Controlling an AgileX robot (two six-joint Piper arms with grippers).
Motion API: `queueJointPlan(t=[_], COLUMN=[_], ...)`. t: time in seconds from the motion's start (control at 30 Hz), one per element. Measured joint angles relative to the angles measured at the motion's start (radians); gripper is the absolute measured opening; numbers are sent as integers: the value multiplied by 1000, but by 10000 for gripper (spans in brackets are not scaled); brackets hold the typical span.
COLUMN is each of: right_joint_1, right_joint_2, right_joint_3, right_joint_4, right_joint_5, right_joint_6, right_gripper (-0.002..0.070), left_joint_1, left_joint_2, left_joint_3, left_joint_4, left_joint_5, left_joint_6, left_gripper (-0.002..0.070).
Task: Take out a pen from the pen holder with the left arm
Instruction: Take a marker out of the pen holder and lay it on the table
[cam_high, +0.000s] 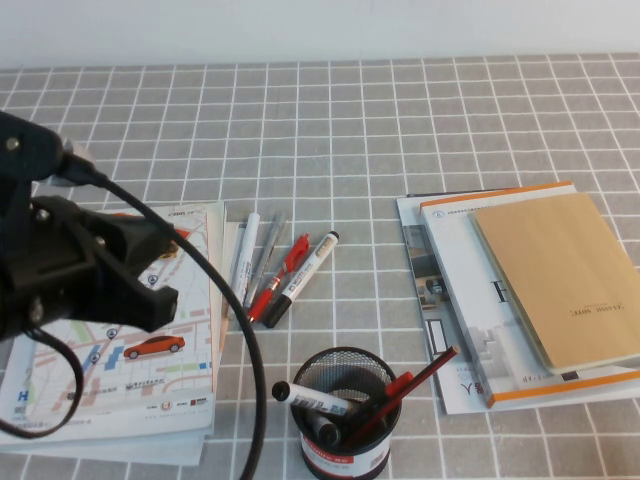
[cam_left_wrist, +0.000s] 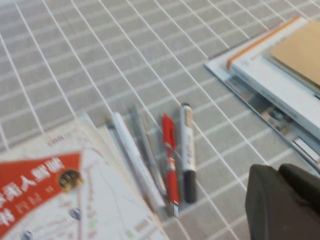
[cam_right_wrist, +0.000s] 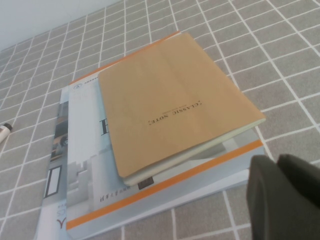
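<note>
A black mesh pen holder (cam_high: 345, 455) stands at the table's front middle, with a white marker (cam_high: 315, 400), a red pen (cam_high: 425, 372) and other dark pens in it. On the table behind it lie a white pen (cam_high: 245, 245), a grey pen (cam_high: 262, 250), a red pen (cam_high: 280, 275) and a black-capped marker (cam_high: 305, 275), all four of which the left wrist view shows. My left gripper (cam_high: 160, 300) (cam_left_wrist: 282, 200) hangs over the map booklet, left of the holder, shut and empty. My right gripper (cam_right_wrist: 285, 195) is shut beside the books.
A map booklet (cam_high: 110, 370) lies at the left under my left arm. At the right a tan notebook (cam_high: 560, 275) (cam_right_wrist: 175, 100) rests on a white book with orange edges (cam_high: 470, 330). A black cable (cam_high: 245, 360) hangs down near the holder.
</note>
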Motion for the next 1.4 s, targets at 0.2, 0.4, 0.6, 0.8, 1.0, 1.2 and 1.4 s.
queueJointPlan(t=[0.2, 0.4, 0.6, 0.8, 1.0, 1.2, 1.4], right_joint_1=[0, 0, 0, 0, 0, 0, 0], right_joint_2=[0, 0, 0, 0, 0, 0, 0], right_joint_3=[0, 0, 0, 0, 0, 0, 0], right_joint_4=[0, 0, 0, 0, 0, 0, 0], right_joint_5=[0, 0, 0, 0, 0, 0, 0], right_joint_6=[0, 0, 0, 0, 0, 0, 0], right_gripper=[-13, -13, -13, -13, -13, -13, -13], left_joint_1=[0, 0, 13, 138, 311, 461, 511], left_joint_2=[0, -57, -258, -488, -669, -849, -947], left_joint_3=[7, 137, 379, 615, 697, 739, 789], left_joint_4=[71, 119, 119, 106, 97, 97, 97], left_joint_5=[-51, -200, -506, -594, -470, -275, -196], left_joint_6=[2, 2, 2, -29, -97, -108, -110], left_gripper=[0, 0, 0, 0, 0, 0, 0])
